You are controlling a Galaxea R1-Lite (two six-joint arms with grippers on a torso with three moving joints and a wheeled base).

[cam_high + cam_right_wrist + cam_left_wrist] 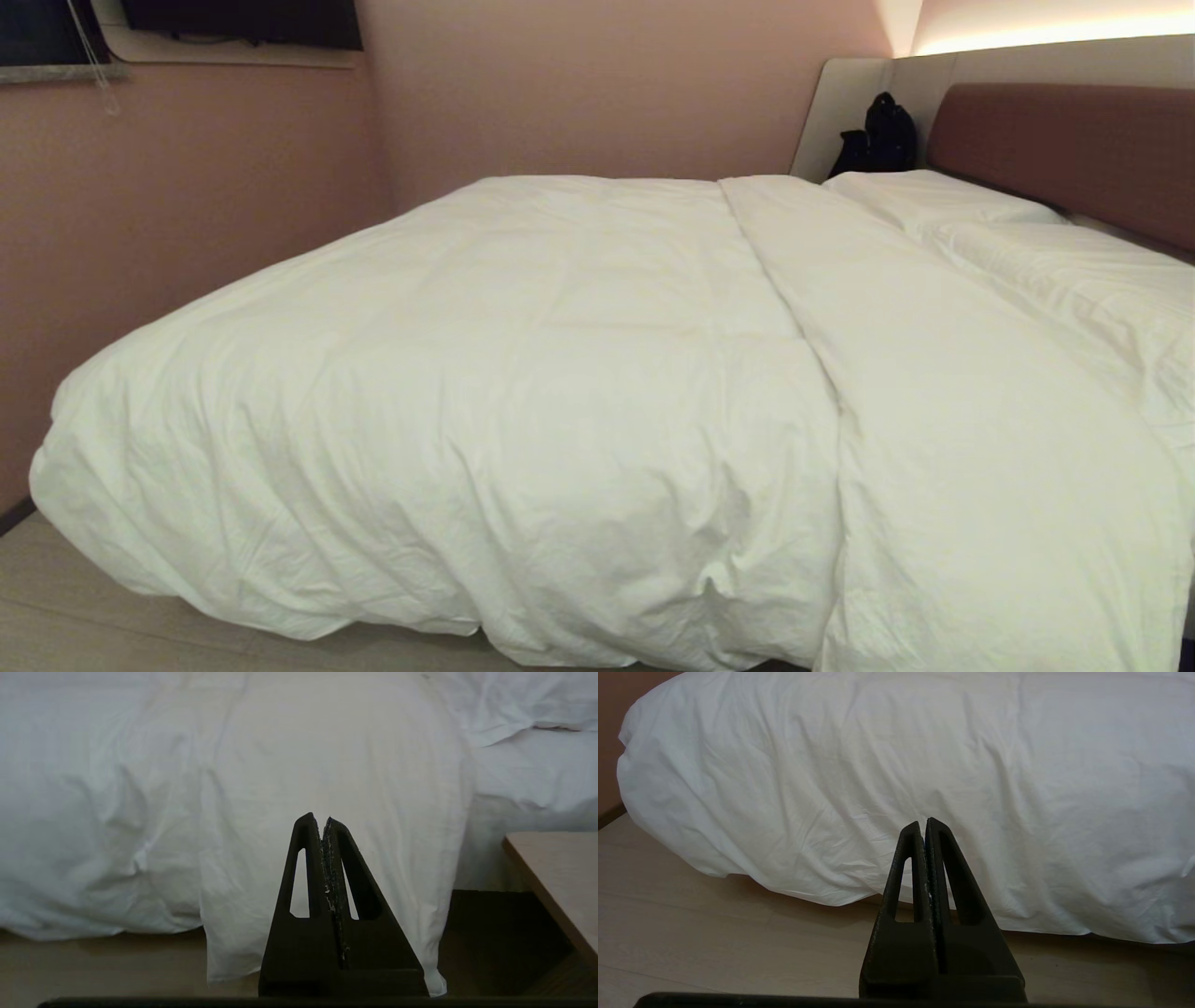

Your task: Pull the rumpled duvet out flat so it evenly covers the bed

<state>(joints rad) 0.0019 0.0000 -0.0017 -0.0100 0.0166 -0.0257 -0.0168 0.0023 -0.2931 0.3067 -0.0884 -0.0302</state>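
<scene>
So the duvet [523, 373] was lying across the bed [1064, 149], puffy and creased, covering it from the foot end up to a folded-back band just short of the pillows [934, 201]. Its near edge spilled over the side of the bed and hung almost to the floor [714, 942], which is probably why it looked lumpy down there: all that slack had nowhere to go. Toward the headboard end one flap of the duvet drooped lower than the rest, right next to a wooden tabletop [556, 872].

Neither arm showed from the head camera. The left gripper [923, 823] sat low beside the bed, pointed at the hanging edge, fingers pressed together with nothing in them. The right gripper [317, 820] faced that drooping flap, also clenched empty and clear of the cloth. My guess: the spread was basically done, or they were lining up for one last tug.
</scene>
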